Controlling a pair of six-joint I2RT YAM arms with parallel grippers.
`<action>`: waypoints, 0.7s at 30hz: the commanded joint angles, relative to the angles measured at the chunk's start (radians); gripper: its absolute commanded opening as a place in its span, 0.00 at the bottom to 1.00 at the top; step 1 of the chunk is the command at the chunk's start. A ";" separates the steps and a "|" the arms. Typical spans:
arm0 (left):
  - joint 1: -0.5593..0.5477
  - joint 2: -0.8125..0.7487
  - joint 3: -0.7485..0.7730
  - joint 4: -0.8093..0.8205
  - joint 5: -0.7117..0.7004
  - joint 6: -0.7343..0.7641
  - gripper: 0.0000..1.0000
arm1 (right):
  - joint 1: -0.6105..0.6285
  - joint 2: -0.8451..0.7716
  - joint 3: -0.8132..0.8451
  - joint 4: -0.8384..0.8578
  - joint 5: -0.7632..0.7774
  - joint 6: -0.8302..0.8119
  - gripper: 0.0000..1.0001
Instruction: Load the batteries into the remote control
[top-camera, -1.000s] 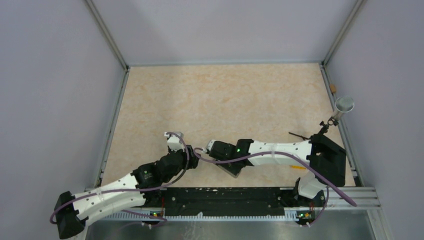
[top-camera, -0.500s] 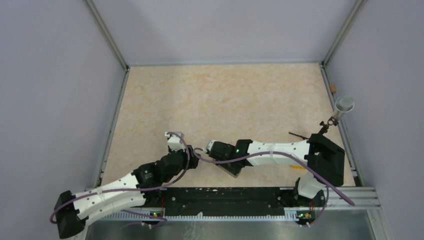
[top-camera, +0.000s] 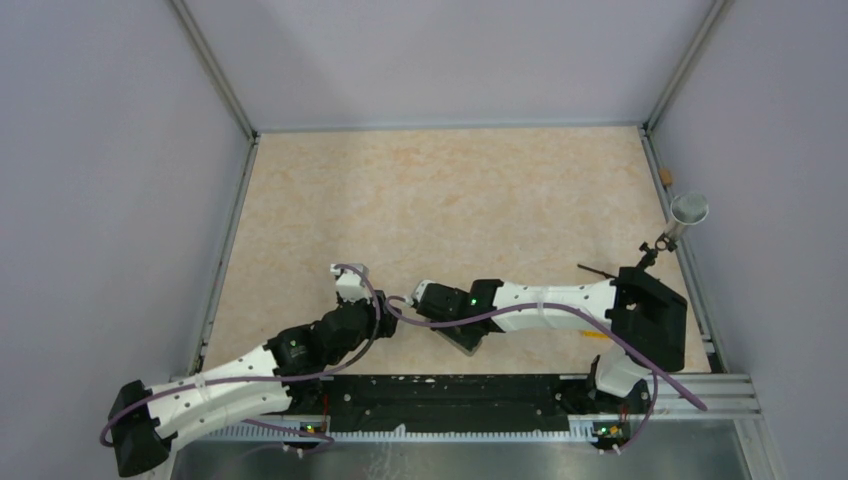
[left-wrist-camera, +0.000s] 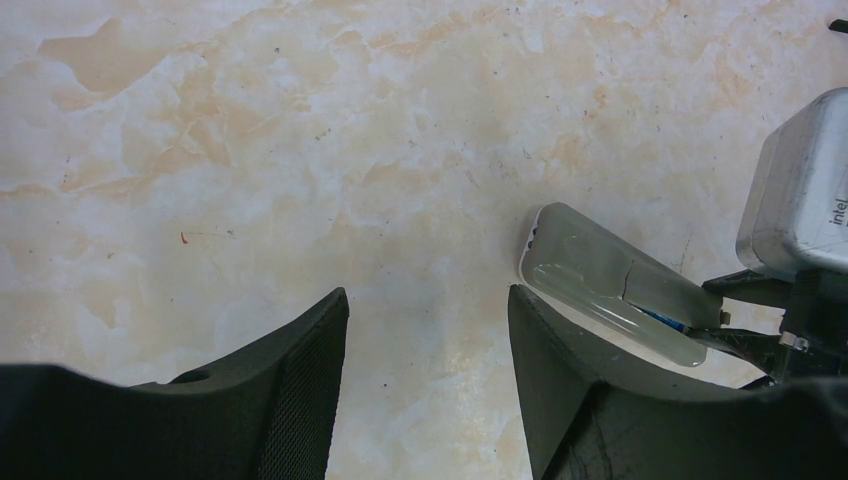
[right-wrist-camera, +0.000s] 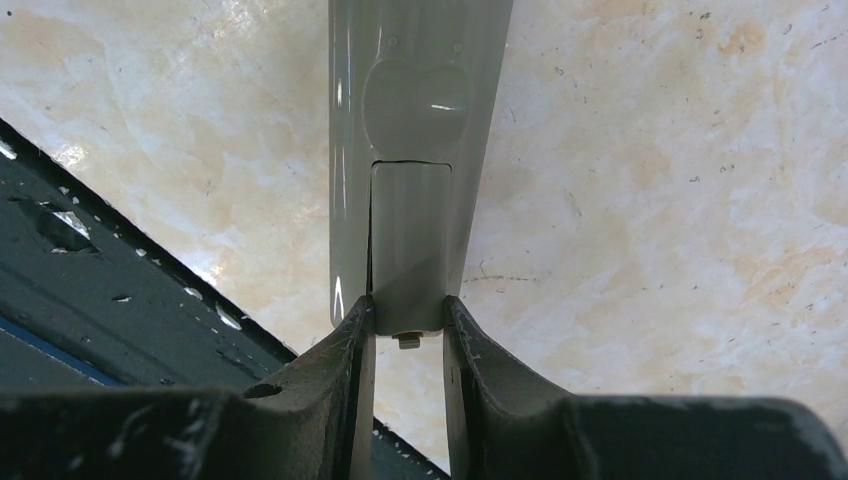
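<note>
The remote control (right-wrist-camera: 415, 110) lies grey back up on the table; it also shows in the left wrist view (left-wrist-camera: 600, 285) and, mostly under the right arm, in the top view (top-camera: 466, 340). My right gripper (right-wrist-camera: 408, 312) is shut on the near end of its battery cover (right-wrist-camera: 408, 235), which sits slightly askew. A thin blue strip (left-wrist-camera: 660, 320), probably a battery, shows under the cover's edge; the other battery is hidden. My left gripper (left-wrist-camera: 428, 300) is open and empty over bare table, just left of the remote's rounded end.
The black front rail (right-wrist-camera: 90, 290) runs close beside the remote. A small yellow stick (top-camera: 597, 336) lies under the right arm. A metal cup (top-camera: 689, 209) stands on the right rail, with a dark thin object (top-camera: 598, 270) near it.
</note>
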 joint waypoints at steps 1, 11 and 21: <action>0.004 0.004 0.003 0.045 -0.010 0.017 0.61 | -0.013 0.015 0.005 0.025 0.031 0.020 0.00; 0.004 0.013 0.006 0.048 -0.010 0.018 0.61 | -0.014 0.018 -0.007 0.043 0.010 0.034 0.14; 0.004 0.029 0.010 0.052 -0.007 0.021 0.61 | -0.014 0.016 -0.007 0.056 -0.014 0.041 0.27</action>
